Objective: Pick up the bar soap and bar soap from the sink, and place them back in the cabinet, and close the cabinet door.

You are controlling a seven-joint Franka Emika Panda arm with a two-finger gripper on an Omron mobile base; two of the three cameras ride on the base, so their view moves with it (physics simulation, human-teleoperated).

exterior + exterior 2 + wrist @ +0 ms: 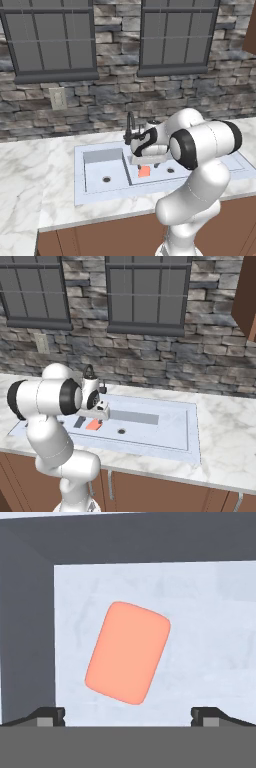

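Gripper spread wide, grasping nothing, poised directly above orange bar soap. Soap flat on floor of sink, in the right basin, close to the dividing wall, untouched by fingertips. Black faucet behind at back rim.

My gripper hangs over the sink, above its right basin, with my jaws spread wide and nothing between them. The bar soap lies flat on the basin floor just ahead of my fingertips, turned askew, near the basin's corner walls. From the left base view the soap sits under my hand, left of the drain. The faucet stands behind the basins, against the wall side. Nothing else lies beside the soap, I think.
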